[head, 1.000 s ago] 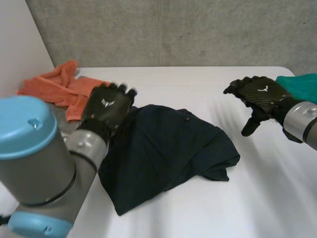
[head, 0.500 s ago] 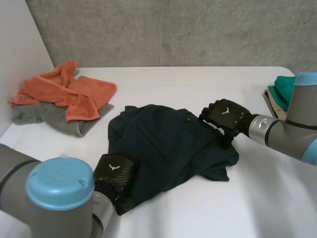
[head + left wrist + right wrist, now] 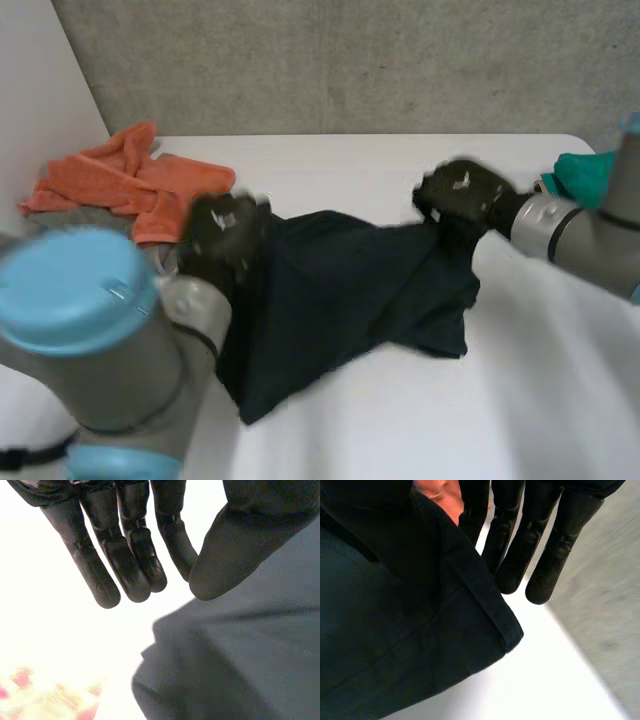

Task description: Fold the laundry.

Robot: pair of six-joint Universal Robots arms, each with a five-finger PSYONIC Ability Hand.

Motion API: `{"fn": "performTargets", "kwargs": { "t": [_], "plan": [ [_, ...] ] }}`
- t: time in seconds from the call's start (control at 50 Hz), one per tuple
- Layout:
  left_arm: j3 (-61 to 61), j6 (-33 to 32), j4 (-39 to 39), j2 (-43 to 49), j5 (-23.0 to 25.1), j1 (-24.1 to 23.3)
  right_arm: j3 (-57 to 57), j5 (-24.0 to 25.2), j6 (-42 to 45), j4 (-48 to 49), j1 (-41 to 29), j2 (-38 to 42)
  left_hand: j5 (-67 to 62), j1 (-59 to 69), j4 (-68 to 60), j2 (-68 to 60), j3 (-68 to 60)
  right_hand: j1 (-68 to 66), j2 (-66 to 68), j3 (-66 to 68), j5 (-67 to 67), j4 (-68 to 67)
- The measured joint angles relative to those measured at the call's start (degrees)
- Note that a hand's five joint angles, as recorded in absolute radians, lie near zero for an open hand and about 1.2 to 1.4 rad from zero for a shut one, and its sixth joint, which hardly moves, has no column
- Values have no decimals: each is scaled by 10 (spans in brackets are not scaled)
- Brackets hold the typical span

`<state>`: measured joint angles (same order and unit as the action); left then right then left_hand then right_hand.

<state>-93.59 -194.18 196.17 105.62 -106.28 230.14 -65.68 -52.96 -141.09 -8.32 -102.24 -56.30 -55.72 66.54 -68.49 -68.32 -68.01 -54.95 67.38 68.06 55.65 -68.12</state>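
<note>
Up goes the left hand (image 3: 228, 225): half a second ago it sat at the near-left corner of the dark garment (image 3: 350, 290), and now it's at the garment's far-left edge, while the cloth's right side has come up off the white table (image 3: 380, 430).

Starting at the left, an orange towel (image 3: 125, 175) is bunched at the table's far-left. A sliver of grey cloth (image 3: 62, 220) lies under it, mostly cut off by the left arm (image 3: 90, 330).

Left hand next, smeared in the head view. Its wrist view shows its fingers (image 3: 127, 555) straight, thumb close beside them, nothing seen pinched, and the garment's edge lying below the fingertips. Whether the palm touches cloth, can't tell.

Garment in the middle, its top edge drawn across between the two hands, near-left corner down on the table.

The right hand (image 3: 462, 195) grips the far-right corner, raised. Its fingers (image 3: 520, 545) are straight against a hemmed edge (image 3: 487, 605), and the cloth covers the thumb, so the pinch itself is hidden.

Far right, a teal cloth (image 3: 588, 175) is partly cut off by the right arm (image 3: 580, 235) and the frame.
</note>
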Motion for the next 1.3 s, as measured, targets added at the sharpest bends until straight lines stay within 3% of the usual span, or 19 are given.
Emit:
{"fn": "performTargets", "kwargs": {
  "t": [0.12,0.3,0.34,0.38,0.44,0.48,0.56,0.58,0.68,0.96,1.08,1.3],
  "plan": [
    [68,-100,35,-75,8,49,5,-52,-48,62,-2,-108,0,0,-1,0,0,-8,0,0,0,0],
    [112,-128,61,-97,22,70,-3,-83,-117,116,-4,-173,0,0,-2,0,0,-15,0,0,0,0],
    [103,-114,44,-92,32,57,-28,-84,-150,122,-4,-187,6,-11,4,12,11,-15,0,0,5,0],
    [74,-84,21,-82,35,38,-40,-84,-152,121,-4,-187,213,-249,215,229,214,-15,0,0,7,0],
    [30,-22,-7,-63,39,12,-69,-88,-146,118,-3,-180,370,-399,390,387,382,-15,0,1,9,0],
    [8,18,-18,-52,41,-2,-79,-92,-140,116,-3,-176,385,-400,409,405,398,-15,0,1,9,0],
    [8,18,-18,-52,41,-2,-79,-92,-140,116,-3,-176,385,-400,409,405,398,-15,0,1,9,0],
    [-31,116,-31,-17,57,-35,-88,-102,-130,113,-3,-168,397,-400,421,413,409,-15,0,1,9,0],
    [-39,166,-30,9,74,-46,-94,-113,-123,111,-7,-162,399,-400,422,415,409,-15,0,1,12,0],
    [13,180,0,106,100,-50,-112,-141,-142,110,-60,-177,401,-400,425,417,409,-15,0,4,12,0],
    [70,180,20,182,118,-81,-113,-170,-182,110,-72,-199,401,-400,425,418,409,-15,0,4,12,0],
    [133,168,58,259,125,-119,-109,-178,-209,110,-77,-215,401,-400,425,417,409,-15,0,4,12,0]
  ]
}}
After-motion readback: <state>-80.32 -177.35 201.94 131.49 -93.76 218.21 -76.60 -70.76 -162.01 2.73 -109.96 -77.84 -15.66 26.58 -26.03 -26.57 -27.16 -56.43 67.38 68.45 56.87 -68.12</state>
